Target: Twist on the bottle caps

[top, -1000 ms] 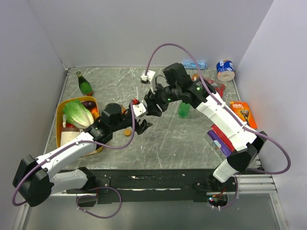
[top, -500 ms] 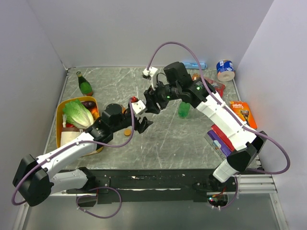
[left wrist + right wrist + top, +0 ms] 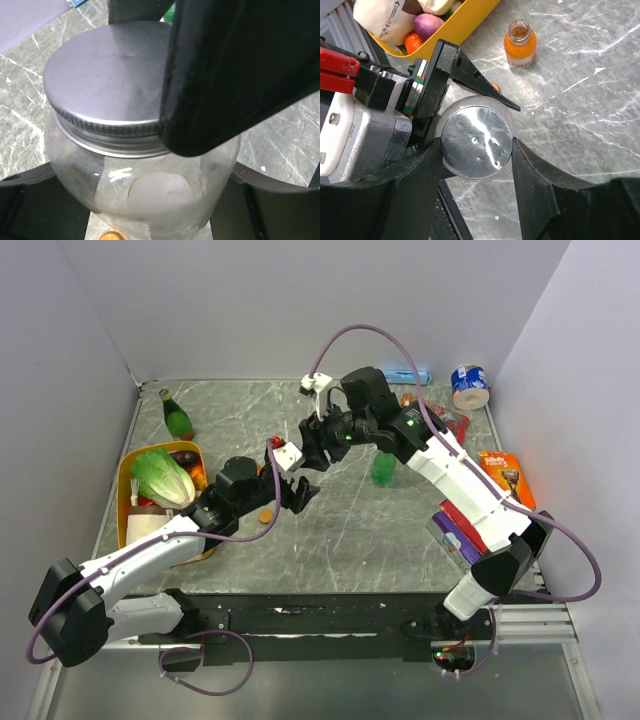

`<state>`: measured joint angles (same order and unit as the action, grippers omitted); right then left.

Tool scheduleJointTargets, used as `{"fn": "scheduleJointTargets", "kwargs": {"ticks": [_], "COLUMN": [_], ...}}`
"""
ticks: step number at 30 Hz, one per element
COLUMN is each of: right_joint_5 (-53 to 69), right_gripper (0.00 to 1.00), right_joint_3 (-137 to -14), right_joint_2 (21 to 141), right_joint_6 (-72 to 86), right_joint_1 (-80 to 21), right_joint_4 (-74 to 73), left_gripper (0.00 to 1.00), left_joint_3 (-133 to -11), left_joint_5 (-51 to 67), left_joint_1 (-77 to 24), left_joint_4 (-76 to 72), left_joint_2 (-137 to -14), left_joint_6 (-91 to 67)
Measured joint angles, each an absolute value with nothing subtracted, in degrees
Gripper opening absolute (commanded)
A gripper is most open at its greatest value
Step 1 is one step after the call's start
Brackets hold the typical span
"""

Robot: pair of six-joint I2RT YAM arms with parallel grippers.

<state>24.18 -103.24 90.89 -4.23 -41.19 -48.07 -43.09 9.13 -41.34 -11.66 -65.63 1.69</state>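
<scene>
Top: grey marble table (image 3: 350,530), white walls (image 3: 300,310); lettuce (image 3: 162,478) was held in yellow tray (image 3: 122,495), green bottle (image 3: 383,468) stood mid-table. Left wrist: clear bottle (image 3: 150,195) was clamped by left gripper (image 3: 150,205), silver cap (image 3: 110,75) on it. Right wrist: that cap was pinched by right gripper (image 3: 476,145); orange bottle (image 3: 520,45) stood uncapped

White arms (image 3: 150,555), black grippers (image 3: 298,496), purple cables (image 3: 345,332)

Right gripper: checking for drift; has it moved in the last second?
Yes, the right gripper shifted up in the top view, away from the green bottle.
</scene>
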Motion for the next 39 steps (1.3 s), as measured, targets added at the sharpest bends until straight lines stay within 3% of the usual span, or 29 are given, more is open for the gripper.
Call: {"fn": "scheduleJointTargets", "kwargs": {"ticks": [3,4,5,8,9,15,22,32,39], "right_joint_5": [24.25,24.40,24.45,24.58,24.58,22.06,16.82,12.40,12.49], "right_gripper": [0.00,0.00,0.00,0.00,0.00,0.00,0.00,0.00,0.00], "right_joint_3": [-102.69,-102.54,-102.30,-101.95,-101.91,-97.86,-88.99,-73.52,-66.96], "right_joint_2": [90.89,90.89,90.89,90.89,90.87,89.95,84.75,73.43,72.60], "right_joint_6": [-4.05,-4.01,-4.01,-4.21,-4.51,-10.83,-17.34,-24.84,-24.97], "right_joint_1": [-41.04,-40.97,-40.91,-40.82,-40.82,-38.65,-29.32,-28.32,-25.06], "right_joint_4": [-47.33,-47.16,-46.85,-46.33,-46.26,-48.93,-51.55,-51.35,-48.62], "left_gripper": [0.01,0.07,0.40,0.91,0.96,0.96,0.96,0.96,0.96], "left_joint_3": [-43.09,-43.09,-43.07,-43.07,-43.07,-43.09,-41.01,-39.77,-40.73], "left_joint_5": [8.64,8.51,8.29,7.97,7.88,5.76,4.78,5.80,6.98], "left_joint_1": [-41.34,-41.34,-41.34,-41.32,-41.34,-40.97,-40.56,-40.12,-39.05], "left_joint_4": [-11.40,-11.31,-11.29,-11.11,-11.07,-10.50,-5.87,-2.04,-1.04], "left_joint_2": [-65.63,-65.63,-65.63,-65.63,-65.63,-65.28,-59.90,-57.21,-58.50], "left_joint_6": [1.28,1.21,1.17,1.04,1.04,0.36,2.35,5.02,5.54]}}
